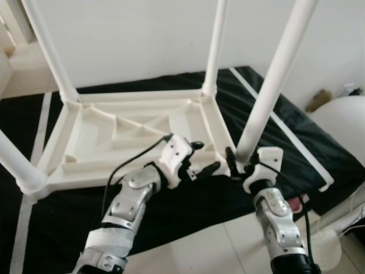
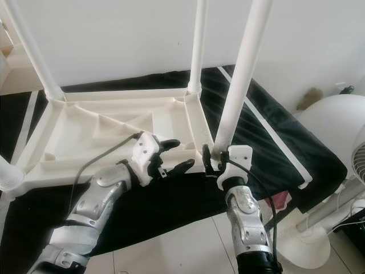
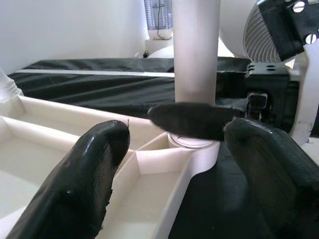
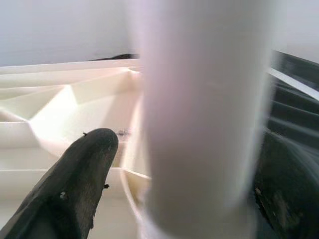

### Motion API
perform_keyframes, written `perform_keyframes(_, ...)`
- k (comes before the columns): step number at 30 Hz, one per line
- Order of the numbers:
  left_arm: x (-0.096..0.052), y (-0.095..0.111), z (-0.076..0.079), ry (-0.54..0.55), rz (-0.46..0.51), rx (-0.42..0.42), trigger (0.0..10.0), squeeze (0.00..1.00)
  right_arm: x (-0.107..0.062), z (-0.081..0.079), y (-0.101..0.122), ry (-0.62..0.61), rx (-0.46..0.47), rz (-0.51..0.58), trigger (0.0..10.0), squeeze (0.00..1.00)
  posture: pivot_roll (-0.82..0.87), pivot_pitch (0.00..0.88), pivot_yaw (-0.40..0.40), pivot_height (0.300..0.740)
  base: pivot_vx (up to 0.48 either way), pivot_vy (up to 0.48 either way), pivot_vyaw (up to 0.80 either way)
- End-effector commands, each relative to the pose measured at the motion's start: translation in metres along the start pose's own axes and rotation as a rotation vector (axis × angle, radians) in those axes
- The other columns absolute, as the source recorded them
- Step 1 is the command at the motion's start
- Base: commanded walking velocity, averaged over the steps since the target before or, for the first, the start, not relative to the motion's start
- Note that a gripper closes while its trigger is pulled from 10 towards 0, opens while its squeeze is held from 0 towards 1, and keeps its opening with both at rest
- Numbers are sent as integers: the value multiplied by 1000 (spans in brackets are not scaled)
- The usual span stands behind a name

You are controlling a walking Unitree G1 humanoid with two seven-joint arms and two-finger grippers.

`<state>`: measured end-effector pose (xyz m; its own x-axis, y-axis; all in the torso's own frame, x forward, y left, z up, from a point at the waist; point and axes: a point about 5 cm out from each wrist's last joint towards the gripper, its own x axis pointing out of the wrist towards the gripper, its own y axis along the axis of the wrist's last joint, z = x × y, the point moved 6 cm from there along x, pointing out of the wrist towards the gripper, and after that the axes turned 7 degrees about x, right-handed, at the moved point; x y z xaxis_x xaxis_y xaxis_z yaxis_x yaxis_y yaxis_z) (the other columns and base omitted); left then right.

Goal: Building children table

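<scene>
The white plastic table (image 1: 131, 134) lies upside down on a black mat (image 1: 274, 123), legs pointing up. The right end effector (image 1: 242, 165) is open around the base of the near right leg (image 1: 268, 91) at its corner socket. The left end effector (image 1: 199, 162) hovers just beside it over the frame, fingers (image 3: 84, 179) apart.

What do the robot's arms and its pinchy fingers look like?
Both arms are shiny silver metal segments with a white wrapped part near the bottom of the left one. Each wrist carries a blocky white housing. The left end effector and right end effector each have two long, rounded black fingers with a slightly rough surface. A thin black cable loops along the left arm, and another runs down the right forearm.
</scene>
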<state>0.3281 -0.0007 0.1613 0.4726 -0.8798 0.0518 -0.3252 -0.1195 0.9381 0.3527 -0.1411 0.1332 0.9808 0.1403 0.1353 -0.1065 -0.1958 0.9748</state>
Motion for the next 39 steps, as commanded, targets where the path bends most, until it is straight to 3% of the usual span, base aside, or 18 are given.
perform_keyframes(1, 3, 3, 8, -63, 8, 40, 10000, 0, 2, -1, -2, 10, 12, -6, 10000, 0, -49, 0, -2, 740, 0, 0, 0)
perform_keyframes(4, 0, 0, 16, -90, 5, 87, 10000, 0, 6, -7, 0, 52, 12, -2, 10000, 0, -44, 0, -1, 740, 0, 0, 0)
perform_keyframes(9, -6, -10, 24, -123, -25, 78, 10000, 0, 8, -8, 2, 105, -28, -15, 10000, 0, -44, 0, 6, 740, 0, 0, 0)
perform_keyframes(18, -7, -8, 20, -79, -17, 81, 10000, 0, 5, 5, 0, 165, -90, -54, 10000, 0, -44, 0, 6, 740, 0, 0, 0)
perform_keyframes(23, -5, -3, 27, -109, 7, 94, 10000, 0, 1, 0, -11, 317, -137, -127, 10000, 0, -49, 0, 11, 740, 0, 0, 0)
perform_keyframes(35, -2, 1, 32, -168, 20, 83, 10000, 0, 10, 8, -14, 490, -242, -228, 10000, 0, -47, 0, 26, 740, 0, 0, 0)
perform_keyframes(36, -2, 1, 32, -168, 20, 82, 10000, 0, 11, 9, -15, 500, -244, -244, 8784, 0, -47, 0, 26, 740, 0, 0, 0)
perform_keyframes(37, -1, 1, 32, -168, 20, 78, 10000, 0, 10, 10, -16, 517, -238, -257, 4196, 0, -48, 0, 26, 740, 0, 0, 0)
perform_keyframes(39, -1, 1, 33, -169, 18, 71, 10000, 0, 10, 10, -15, 530, -248, -263, 3922, 0, -48, 0, 25, 740, 0, 0, 0)
